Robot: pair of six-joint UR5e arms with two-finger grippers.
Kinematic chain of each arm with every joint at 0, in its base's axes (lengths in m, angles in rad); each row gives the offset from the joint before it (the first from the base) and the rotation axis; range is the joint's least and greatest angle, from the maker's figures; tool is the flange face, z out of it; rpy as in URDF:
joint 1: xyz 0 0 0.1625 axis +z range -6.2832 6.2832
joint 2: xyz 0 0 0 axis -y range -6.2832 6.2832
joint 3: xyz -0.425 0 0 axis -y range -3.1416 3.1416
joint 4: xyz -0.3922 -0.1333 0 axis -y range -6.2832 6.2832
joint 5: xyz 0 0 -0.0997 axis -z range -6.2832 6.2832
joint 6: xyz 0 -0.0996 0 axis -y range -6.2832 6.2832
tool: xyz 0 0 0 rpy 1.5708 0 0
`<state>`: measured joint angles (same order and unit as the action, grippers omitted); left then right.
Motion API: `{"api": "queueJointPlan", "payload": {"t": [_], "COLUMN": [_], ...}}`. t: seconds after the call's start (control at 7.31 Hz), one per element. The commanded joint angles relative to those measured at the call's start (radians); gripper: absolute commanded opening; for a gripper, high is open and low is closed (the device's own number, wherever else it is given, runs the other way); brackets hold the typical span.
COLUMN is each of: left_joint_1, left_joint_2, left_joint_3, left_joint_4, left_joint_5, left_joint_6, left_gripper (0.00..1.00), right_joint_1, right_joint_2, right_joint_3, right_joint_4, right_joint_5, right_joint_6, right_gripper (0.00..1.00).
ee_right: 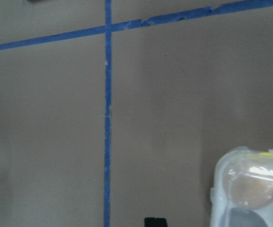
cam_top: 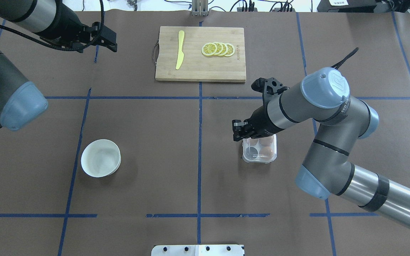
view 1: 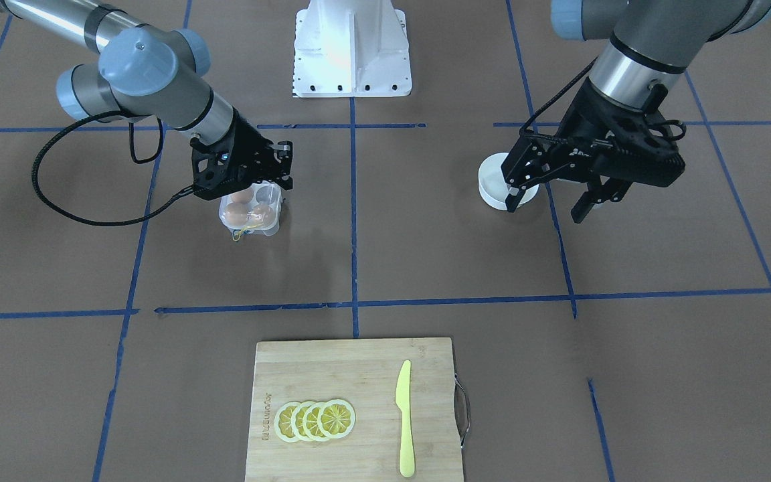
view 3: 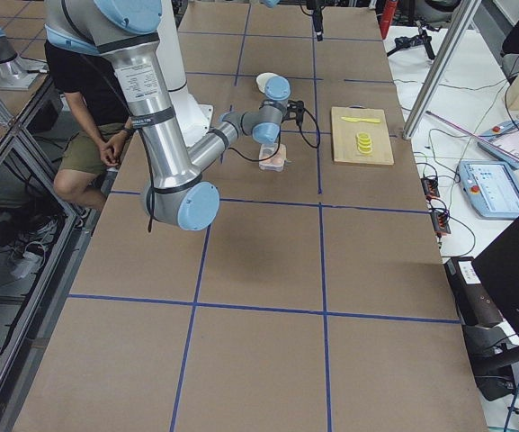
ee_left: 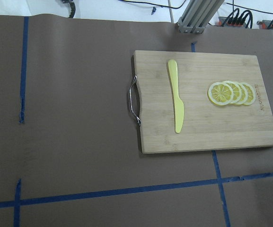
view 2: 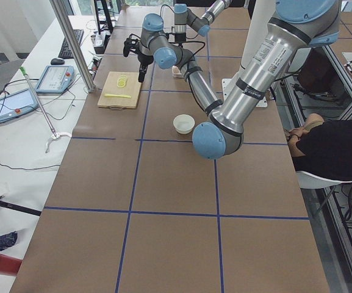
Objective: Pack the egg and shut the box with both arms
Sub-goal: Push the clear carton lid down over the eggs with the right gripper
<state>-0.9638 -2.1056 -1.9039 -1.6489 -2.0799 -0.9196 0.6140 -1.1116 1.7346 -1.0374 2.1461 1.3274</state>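
The clear egg box (view 1: 277,224) sits on the brown table with three orange-brown eggs (view 1: 233,214) and one empty cell; its lid seems to lie down over them. A yellow string (view 1: 241,233) hangs at its edge. The box also shows in the overhead view (cam_top: 245,156) and the right wrist view (ee_right: 221,189). My right gripper (view 1: 277,175) hovers just over the box's edge that faces the table's middle; it looks shut and empty. My left gripper (view 1: 549,204) is open and empty, raised high above the table near the white bowl (view 1: 492,191).
A wooden cutting board (view 1: 332,375) with lemon slices (view 1: 315,420) and a yellow knife (view 1: 404,418) lies at the far side from the robot. The white pedestal base (view 1: 352,47) stands at the robot's side. Blue tape lines cross the table.
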Motion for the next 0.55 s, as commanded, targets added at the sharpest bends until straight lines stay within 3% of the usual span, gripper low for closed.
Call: {"api": "queueJointPlan", "payload": {"t": [0.0,0.14,0.41], "left_joint_1": [-0.028,-0.059,-0.105], "left_joint_2": [0.073,0.111,0.198], "left_joint_3": [-0.013,-0.017,-0.012], "left_joint_4": [-0.002,0.000,0.000], "left_joint_5": [0.000,0.000,0.000], "left_joint_6": [0.078,0.143,0.356], "left_gripper": [1.00,1.00,1.00], "right_joint_1": [-0.002,0.021,0.137], "right_joint_2": [0.103,0.104,0.085], "right_joint_3": [0.026,0.070,0.159], "right_joint_4": [-0.113,-0.175,-0.423], "right_joint_5": [-0.005,-0.038,-0.045], "right_joint_6": [0.024,0.035,0.003], "right_gripper": [0.99,1.00,1.00]}}
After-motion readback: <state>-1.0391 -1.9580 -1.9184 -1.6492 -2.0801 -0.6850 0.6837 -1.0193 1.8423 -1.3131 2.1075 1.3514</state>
